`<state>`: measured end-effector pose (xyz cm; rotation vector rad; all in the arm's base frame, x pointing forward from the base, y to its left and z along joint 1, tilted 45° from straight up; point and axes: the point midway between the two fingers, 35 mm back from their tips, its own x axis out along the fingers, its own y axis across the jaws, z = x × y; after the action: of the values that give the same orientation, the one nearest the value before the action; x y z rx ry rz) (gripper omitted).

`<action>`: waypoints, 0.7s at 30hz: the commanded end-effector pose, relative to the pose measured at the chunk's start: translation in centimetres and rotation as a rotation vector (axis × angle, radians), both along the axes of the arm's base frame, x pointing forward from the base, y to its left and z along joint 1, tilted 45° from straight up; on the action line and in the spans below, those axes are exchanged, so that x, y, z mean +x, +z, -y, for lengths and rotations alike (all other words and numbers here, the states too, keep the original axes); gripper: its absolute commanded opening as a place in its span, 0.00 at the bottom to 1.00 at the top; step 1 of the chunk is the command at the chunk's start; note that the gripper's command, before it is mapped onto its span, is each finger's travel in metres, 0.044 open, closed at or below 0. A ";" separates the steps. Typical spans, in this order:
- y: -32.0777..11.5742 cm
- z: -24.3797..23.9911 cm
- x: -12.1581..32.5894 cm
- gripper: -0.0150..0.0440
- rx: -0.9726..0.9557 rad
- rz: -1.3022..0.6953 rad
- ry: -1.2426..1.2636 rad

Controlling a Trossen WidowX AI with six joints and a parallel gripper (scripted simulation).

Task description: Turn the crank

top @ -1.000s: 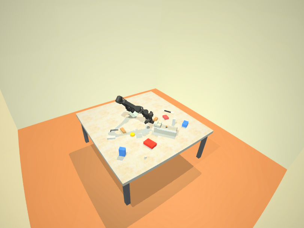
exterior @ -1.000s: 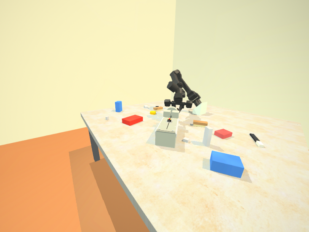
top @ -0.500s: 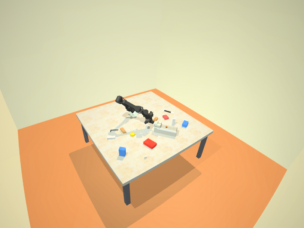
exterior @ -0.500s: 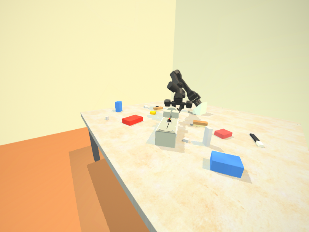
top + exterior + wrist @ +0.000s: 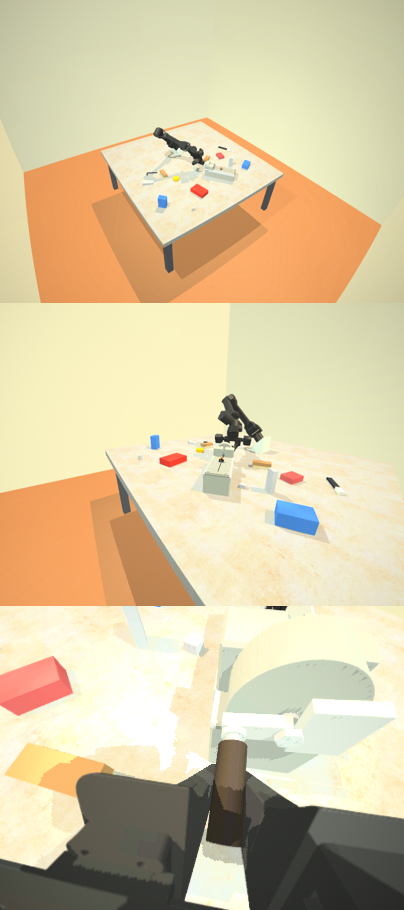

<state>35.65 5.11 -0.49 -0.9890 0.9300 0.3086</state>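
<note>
The machine is a long pale grey-green box with a slotted top. A round drum stands at its end towards the arm, with a white crank arm on its face. The crank's dark brown handle sticks out towards the wrist camera. My gripper is shut on the handle, one finger on each side. The small red pointer sits on the slide over the slot, in the half nearer the drum. The brass zero marks are too small to tell against it.
An orange block and a red block lie beside the machine. A white upright block and a blue block stand near its far end. A larger red block lies on the other side.
</note>
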 end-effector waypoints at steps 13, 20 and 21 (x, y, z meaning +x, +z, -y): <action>-0.7 1.1 0.3 0.25 -0.001 -0.005 -0.005; -0.8 1.5 0.5 0.25 -0.001 -0.005 -0.005; -0.8 1.5 0.5 0.25 -0.001 -0.005 -0.005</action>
<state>35.96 4.07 -1.08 -0.9902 0.9344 0.3115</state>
